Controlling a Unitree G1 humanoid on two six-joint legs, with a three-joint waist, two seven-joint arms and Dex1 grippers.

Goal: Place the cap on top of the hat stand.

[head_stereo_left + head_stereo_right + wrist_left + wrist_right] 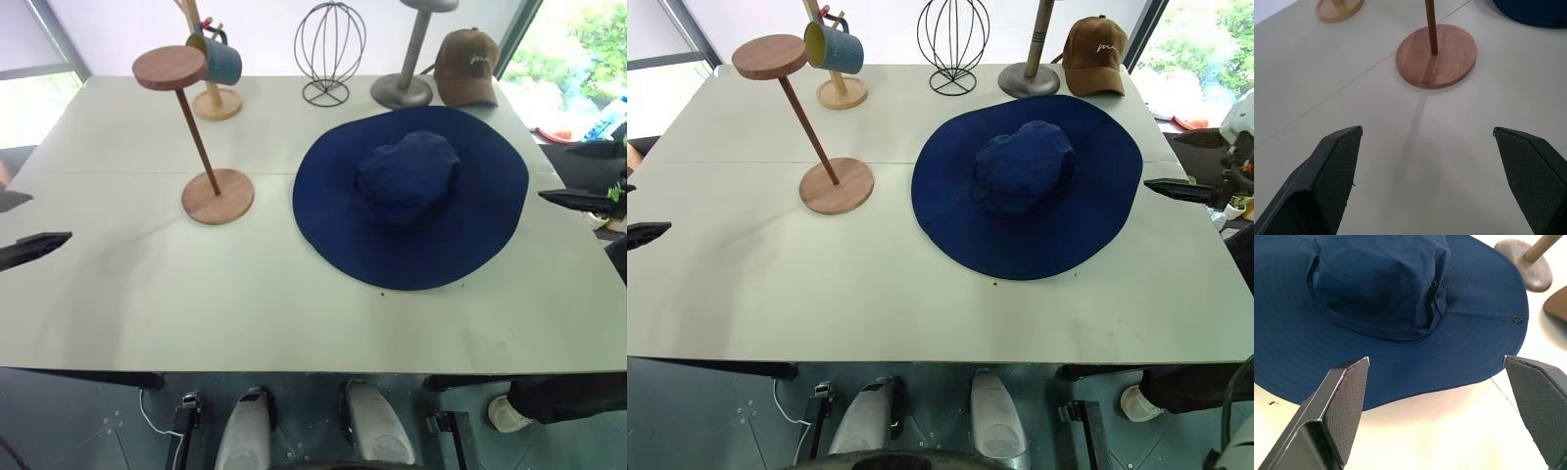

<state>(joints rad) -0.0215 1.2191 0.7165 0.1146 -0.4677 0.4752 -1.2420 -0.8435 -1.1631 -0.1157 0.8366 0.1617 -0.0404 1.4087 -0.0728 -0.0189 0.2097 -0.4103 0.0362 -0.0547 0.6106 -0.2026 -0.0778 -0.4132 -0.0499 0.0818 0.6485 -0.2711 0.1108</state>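
The cap [411, 196], a navy-blue floppy sun hat with a very wide brim, lies flat on the right half of the white table, crown up. The hat stand [217, 196] stands left of it on a round reddish-brown base, with a thin slanted rod rising to a bare disc top [168, 68]. My right gripper [1436, 359] hovers open just off the cap's right brim, with nothing between its fingers. My left gripper [1426, 129] hangs open and empty over the table's left edge, pointing at the stand's base [1436, 56].
Along the table's far edge stand a light wooden mug tree with a blue mug [217, 59], a wire globe stand [329, 49], a grey metal stand [407, 88] and a brown baseball cap [468, 67]. The table's front edge [294, 367] runs below.
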